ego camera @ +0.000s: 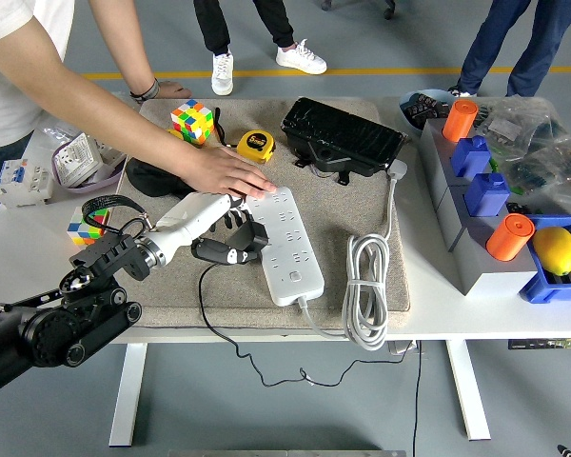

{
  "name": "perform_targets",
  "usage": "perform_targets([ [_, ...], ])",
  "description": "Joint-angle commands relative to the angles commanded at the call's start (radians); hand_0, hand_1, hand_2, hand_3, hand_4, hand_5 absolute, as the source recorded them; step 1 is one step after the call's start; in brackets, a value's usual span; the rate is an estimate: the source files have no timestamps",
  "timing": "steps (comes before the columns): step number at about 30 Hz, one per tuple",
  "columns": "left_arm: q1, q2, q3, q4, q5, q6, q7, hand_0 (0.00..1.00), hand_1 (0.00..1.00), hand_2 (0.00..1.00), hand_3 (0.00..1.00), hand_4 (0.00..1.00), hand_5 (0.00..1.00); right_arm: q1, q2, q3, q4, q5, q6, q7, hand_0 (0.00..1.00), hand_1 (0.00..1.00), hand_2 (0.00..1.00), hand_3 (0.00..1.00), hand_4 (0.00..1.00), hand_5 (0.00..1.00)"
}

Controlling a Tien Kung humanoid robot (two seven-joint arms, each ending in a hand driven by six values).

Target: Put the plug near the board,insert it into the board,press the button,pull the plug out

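The bench (38, 249) carries a beige mat (362, 205), and on that mat the white board (287, 244) lies at a slant, its own cable (365, 295) coiled just to its right. A person leaning in from the far left rests a hand (230, 174) flat on the board's upper end, which looks like steadying it.

The robot's left arm reaches in from the lower left, and its left hand (230, 240) sits at the board's left edge with the fingers curled around the black plug (236, 244). The plug's thin black cord (205, 309) drops from the hand over the near edge of the bench. The right hand does not appear.

So the first step looks finished: the plug has been brought right up beside the board. Insertion seems to be the step in hand, though the curled fingers hide the prongs, so I cannot tell whether they have entered a socket or merely touch the board's side. The plug body appears to sit at the edge rather than squarely over a socket row, so I would judge it not yet seated.

Left to do, by that reading: seat the plug, press the button (294, 278) near the board's lower end, then pull the plug out.
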Motion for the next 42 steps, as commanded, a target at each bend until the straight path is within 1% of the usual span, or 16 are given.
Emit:
perform_targets([
  [1,0.0,0.0,-0.001,0.0,0.0,-0.001,0.0,0.297,0.488,0.549,0.584,0.868,0.112,0.0,0.0,0.0,0.0,0.0,0.0,0.0,0.607,0.611,0.553,0.548,0.798,0.301],
  [2,0.0,0.0,-0.001,0.0,-0.001,-0.002,0.001,0.322,0.521,0.574,0.607,0.979,0.181,0.0,0.0,-0.001,0.0,0.0,0.0,0.0,0.607,0.611,0.553,0.549,0.798,0.302],
  [6,0.002,0.0,-0.007,-0.002,-0.001,-0.002,-0.001,0.322,0.521,0.574,0.607,0.979,0.181,0.0,0.0,0.0,0.001,0.0,0.0,0.001,0.607,0.611,0.553,0.549,0.798,0.302],
  [7,0.002,0.0,-0.008,-0.002,0.0,-0.001,-0.002,0.335,0.548,0.584,0.636,0.998,0.21,0.0,0.0,-0.001,0.001,0.0,0.001,0.001,0.607,0.612,0.553,0.549,0.799,0.301],
  [18,0.003,0.0,-0.012,-0.006,0.001,-0.005,0.001,0.341,0.565,0.591,0.658,0.998,0.24,0.001,0.001,0.002,0.001,-0.001,0.001,0.001,0.606,0.611,0.553,0.549,0.799,0.299],
  [19,0.004,0.0,-0.014,-0.007,0.0,-0.006,0.001,0.341,0.565,0.591,0.658,0.998,0.24,0.0,0.0,0.002,0.001,-0.001,0.001,0.001,0.606,0.611,0.553,0.549,0.799,0.299],
  [20,0.005,0.0,-0.016,-0.008,0.0,-0.007,0.001,0.354,0.581,0.611,0.691,0.998,0.284,0.0,0.0,0.002,0.001,-0.001,0.001,0.002,0.606,0.611,0.553,0.549,0.8,0.299],
  [25,0.014,0.005,-0.044,-0.032,-0.009,-0.018,-0.002,0.354,0.581,0.611,0.691,0.998,0.284,-0.001,0.0,0.002,0.0,-0.001,0.001,0.002,0.606,0.611,0.553,0.549,0.8,0.299],
  [26,0.016,0.006,-0.05,-0.038,-0.015,-0.02,-0.004,0.421,0.635,0.681,0.725,0.998,0.501,-0.001,0.0,0.002,0.0,0.0,0.001,0.002,0.606,0.611,0.553,0.549,0.8,0.299],
  [31,0.036,0.011,-0.085,-0.078,-0.043,-0.023,-0.018,0.421,0.635,0.681,0.725,0.998,0.501,-0.001,0.001,0.001,0.001,0.0,0.002,0.003,0.606,0.611,0.553,0.549,0.8,0.299],
  [32,0.043,0.013,-0.094,-0.093,-0.046,-0.019,-0.022,0.45,0.66,0.716,0.742,0.998,0.617,-0.001,0.0,0.0,0.001,0.0,0.002,0.003,0.606,0.611,0.553,0.549,0.799,0.299],
  [35,0.064,0.018,-0.109,-0.125,-0.087,0.002,-0.053,0.45,0.66,0.716,0.742,0.998,0.617,-0.001,0.0,0.0,0.0,0.0,0.002,0.004,0.606,0.611,0.553,0.549,0.799,0.299],
  [37,0.085,0.023,-0.12,-0.151,-0.111,0.032,-0.086,0.45,0.66,0.716,0.742,0.998,0.617,-0.001,0.0,-0.001,0.0,0.0,0.002,0.005,0.606,0.611,0.553,0.549,0.799,0.299],
  [38,0.094,0.025,-0.125,-0.161,-0.119,0.043,-0.095,0.645,0.73,0.762,0.759,0.998,0.929,-0.001,0.0,-0.001,0.0,0.001,0.002,0.005,0.606,0.61,0.552,0.548,0.799,0.298],
  [40,0.117,0.028,-0.133,-0.182,-0.134,0.062,-0.104,0.645,0.73,0.762,0.759,0.998,0.929,-0.002,0.0,-0.001,0.0,0.001,0.002,0.006,0.606,0.61,0.552,0.548,0.799,0.298],
  [42,0.145,0.029,-0.146,-0.201,-0.129,0.075,-0.09,0.645,0.73,0.762,0.759,0.998,0.929,-0.003,-0.001,-0.003,0.0,0.001,0.002,0.007,0.606,0.61,0.552,0.548,0.799,0.298],
])
